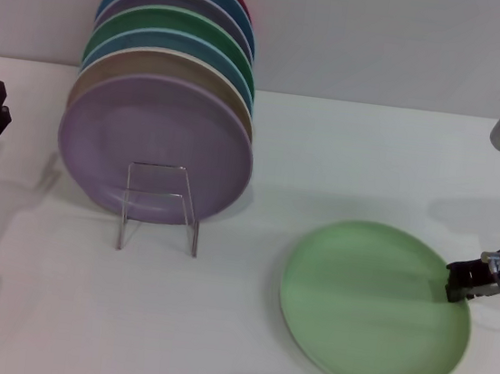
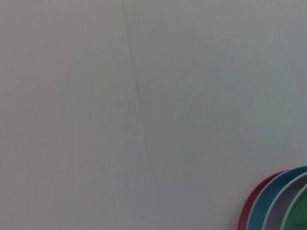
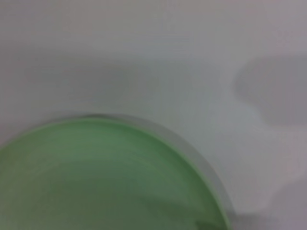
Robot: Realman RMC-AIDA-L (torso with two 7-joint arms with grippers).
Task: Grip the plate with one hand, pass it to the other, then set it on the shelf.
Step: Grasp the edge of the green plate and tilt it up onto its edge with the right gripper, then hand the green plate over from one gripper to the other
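Right gripper (image 1: 451,283) was clamped on one round mint-green plate (image 1: 373,302) at three o'clock; seven coloured plates (image 1: 163,94) were stacked behind one clear acrylic shelf (image 1: 161,205).

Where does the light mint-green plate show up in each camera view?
Head view: round, matte, light mint-green plate lies flat, lower right, right end effector at its rim.
Left wrist view: not in it.
Right wrist view: fills the lower part.
Shared landmark: white tabletop.
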